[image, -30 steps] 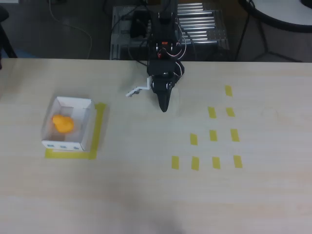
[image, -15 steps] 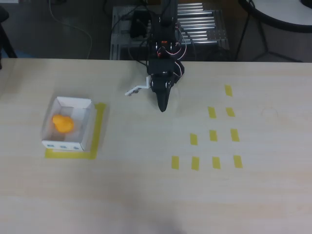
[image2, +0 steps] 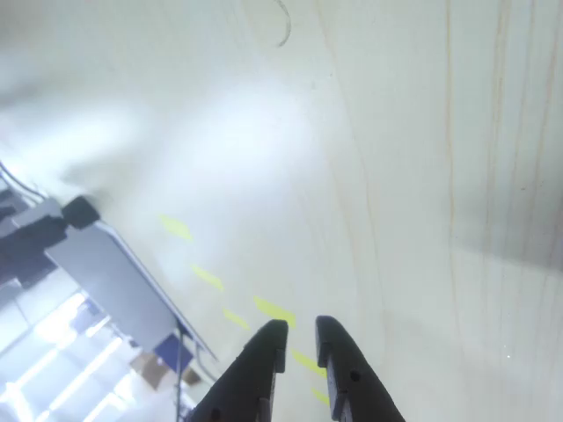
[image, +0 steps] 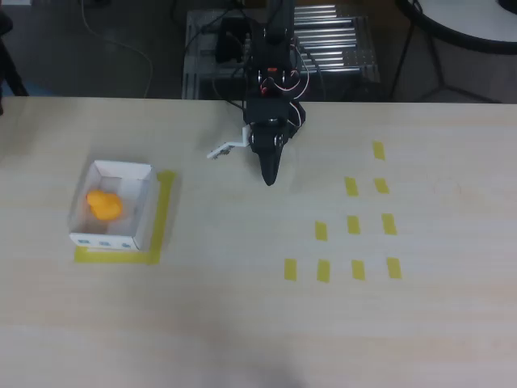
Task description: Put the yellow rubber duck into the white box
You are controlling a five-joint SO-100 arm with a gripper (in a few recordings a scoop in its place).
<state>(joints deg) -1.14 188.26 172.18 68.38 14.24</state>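
One duck, one box, and we find the job looking finished: the yellow rubber duck (image: 103, 204) sits inside the white box (image: 142, 212), toward the box's left half in the overhead view. The box stands near the left edge of the desk (image: 242, 323), on a yellow tape outline (image: 164, 212) that shows along its right and near sides. Our gripper (image: 270, 176) is up by the far edge of the desk, around the middle, well apart from the box and carrying nothing. In the wrist view its fingers (image2: 264, 360) are drawn nearly together, with a slim gap between the tips; the glare there leaves us unsure whether they quite meet. Nothing of the placing seems left beyond parking the arm.
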